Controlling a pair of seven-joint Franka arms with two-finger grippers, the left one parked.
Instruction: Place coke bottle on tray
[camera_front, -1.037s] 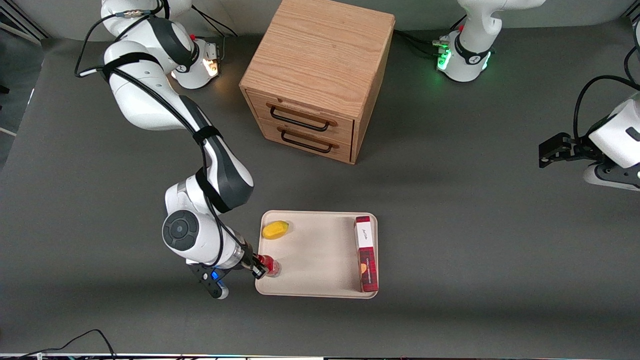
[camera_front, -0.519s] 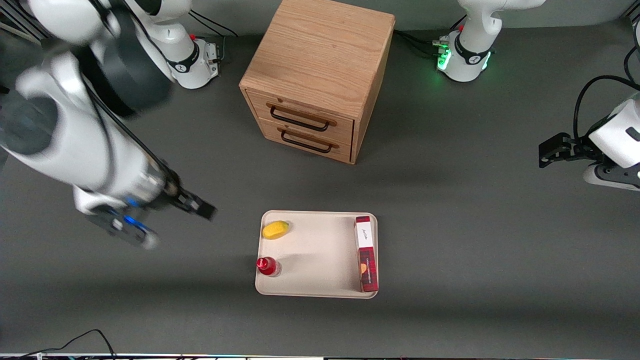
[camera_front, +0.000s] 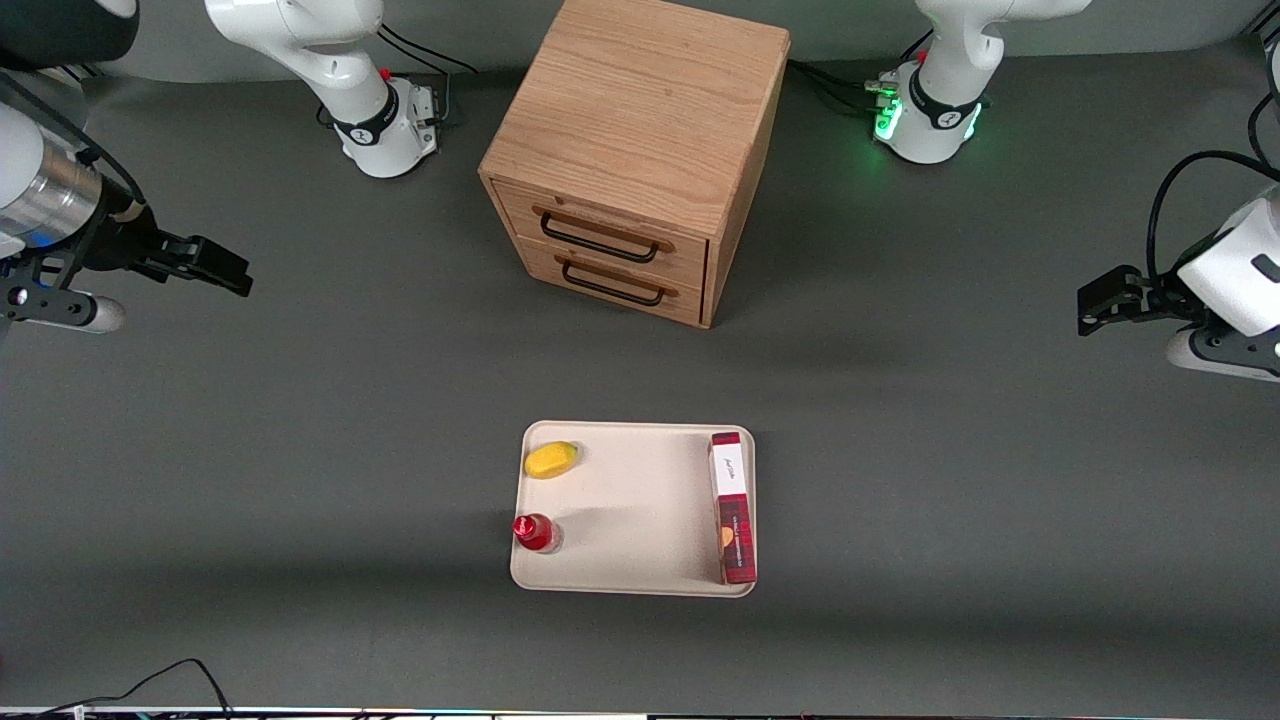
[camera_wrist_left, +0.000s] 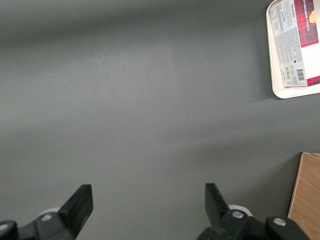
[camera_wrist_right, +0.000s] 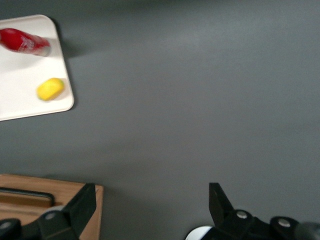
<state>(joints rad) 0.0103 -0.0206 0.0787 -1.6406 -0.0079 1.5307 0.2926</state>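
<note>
Presently: coke bottle (camera_front: 535, 532) upright on tray (camera_front: 640, 560), near its 8 o'clock corner. Gripper (camera_front: 215, 265) empty, fingers spread, well apart toward working arm's end. Judged light, rigid, slick, tippy; best gripped mid-body.

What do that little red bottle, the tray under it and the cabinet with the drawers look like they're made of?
The coke bottle looks like plastic: glossy red with a clear base. The tray is matte cream with rounded corners and a low rim, probably moulded plastic or fibre. The cabinet shows pale wood grain, perhaps oak or veneer, with dark handles that look like metal. The gripper hangs open, empty, toward the working arm's end of the table.
</note>
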